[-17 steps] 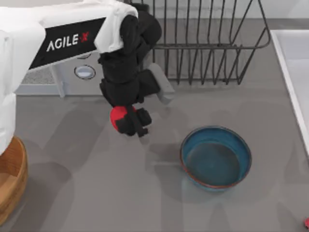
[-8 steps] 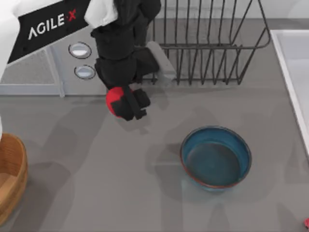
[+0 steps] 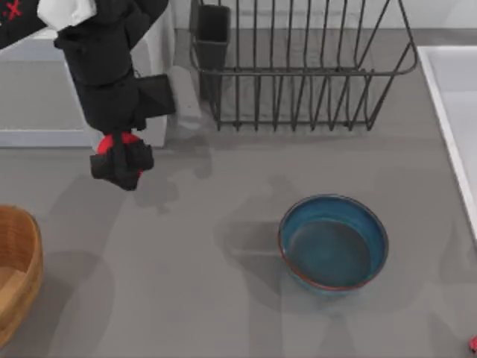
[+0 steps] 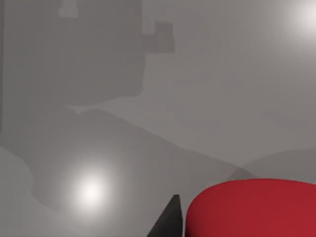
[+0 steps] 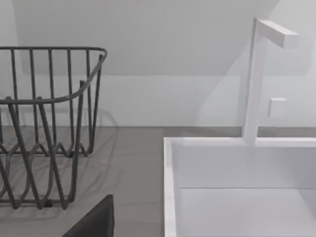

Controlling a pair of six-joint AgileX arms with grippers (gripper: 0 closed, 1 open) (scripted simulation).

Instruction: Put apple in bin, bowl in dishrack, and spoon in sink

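- The left gripper (image 3: 119, 165) is clenched on the apple (image 3: 112, 143), held above the table (image 3: 223, 298) between the bin (image 3: 15, 276) and the dishrack (image 3: 298, 74).
- The bowl (image 3: 333, 242) sits on the table, below the dishrack.
- The sink (image 3: 455, 104) lies at the right edge.

The bowl (image 3: 333, 243) lies between bin (image 3: 16, 272) at left and sink (image 3: 452, 112) at right.

Left gripper (image 3: 119, 160) carried apple (image 3: 112, 142) leftward, nearer bin (image 3: 19, 261).
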